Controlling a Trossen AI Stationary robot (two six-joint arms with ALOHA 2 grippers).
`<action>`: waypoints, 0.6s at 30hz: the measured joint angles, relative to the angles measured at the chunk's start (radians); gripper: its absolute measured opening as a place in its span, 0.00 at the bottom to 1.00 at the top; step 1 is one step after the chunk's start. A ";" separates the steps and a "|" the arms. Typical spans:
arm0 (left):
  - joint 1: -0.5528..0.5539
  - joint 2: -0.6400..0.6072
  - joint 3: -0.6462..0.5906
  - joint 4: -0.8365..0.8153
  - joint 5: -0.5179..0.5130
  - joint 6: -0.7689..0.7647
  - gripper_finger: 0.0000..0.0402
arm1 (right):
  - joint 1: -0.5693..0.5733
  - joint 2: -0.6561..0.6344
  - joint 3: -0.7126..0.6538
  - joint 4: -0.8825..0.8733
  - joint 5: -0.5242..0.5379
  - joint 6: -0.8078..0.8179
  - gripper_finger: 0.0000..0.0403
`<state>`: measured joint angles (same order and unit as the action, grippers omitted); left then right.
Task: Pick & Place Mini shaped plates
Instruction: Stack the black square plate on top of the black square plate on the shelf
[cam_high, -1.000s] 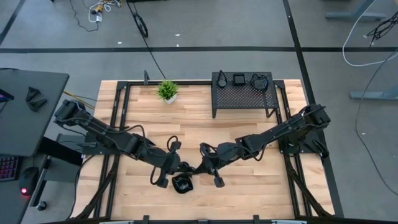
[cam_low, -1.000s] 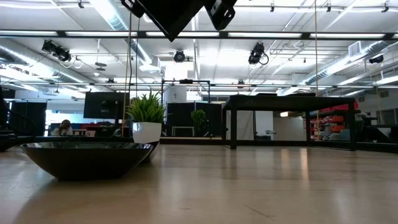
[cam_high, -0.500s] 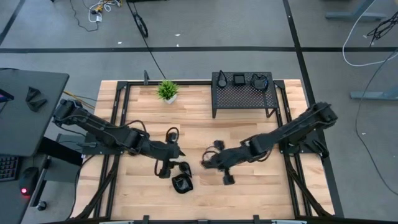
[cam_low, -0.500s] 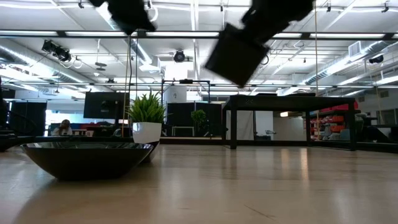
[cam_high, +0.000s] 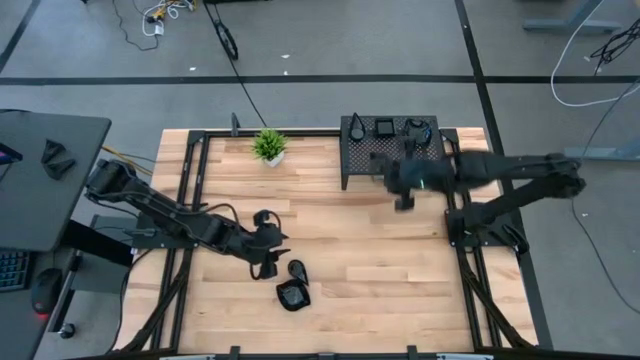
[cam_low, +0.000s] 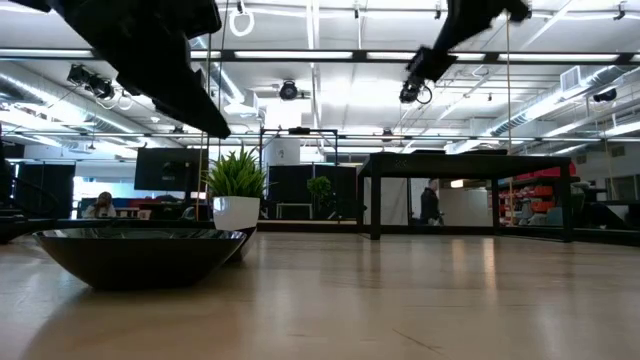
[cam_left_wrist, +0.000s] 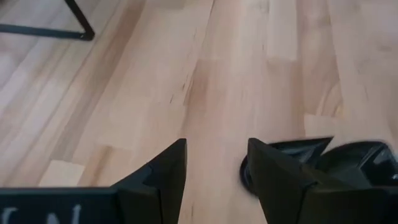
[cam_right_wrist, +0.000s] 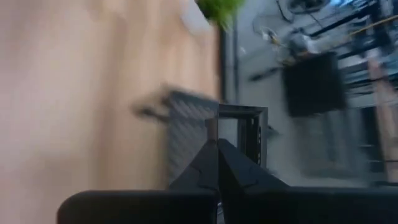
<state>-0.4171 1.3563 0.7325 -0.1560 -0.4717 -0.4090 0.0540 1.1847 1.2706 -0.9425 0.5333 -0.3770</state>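
Note:
Two glossy black mini shaped plates lie on the wood near the table's front: a square one (cam_high: 293, 296) and a teardrop one (cam_high: 298, 270) just beyond it. The low view shows a plate (cam_low: 140, 256) up close. My left gripper (cam_high: 271, 262) (cam_left_wrist: 214, 165) is open just left of them, with bare wood between its fingers and the plates (cam_left_wrist: 323, 163) beside one finger. My right gripper (cam_high: 403, 195) (cam_right_wrist: 217, 152) is shut and holds nothing, in the air at the front edge of the black rack (cam_high: 392, 150). Three more plates (cam_high: 384, 127) rest on the rack's top.
A small potted plant (cam_high: 268, 146) stands at the far edge, left of the rack. Black frame rails (cam_high: 190, 200) run along the table's left and right sides. Bare wood lies between the rack and the two plates. A person walks in the room behind (cam_low: 430, 205).
My right gripper has swung fast from beside the plates at the front middle, up and toward the far right, to the rack. My left gripper has drawn back from the plates toward the table's left and far side. The square plate has stayed in place.

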 joint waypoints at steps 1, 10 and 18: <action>0.001 0.000 -0.011 0.029 0.000 0.001 0.44 | -0.058 -0.004 -0.003 -0.001 -0.010 -0.099 0.00; 0.006 0.000 -0.028 0.080 0.000 0.009 0.44 | -0.527 0.022 -0.092 0.147 -0.186 -0.522 0.00; 0.006 0.000 -0.028 0.087 0.000 0.009 0.44 | -0.677 0.049 -0.212 0.410 -0.353 -0.558 0.00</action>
<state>-0.4107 1.3563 0.7048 -0.0691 -0.4717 -0.3999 -0.6233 1.2339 1.0584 -0.5321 0.1799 -0.9354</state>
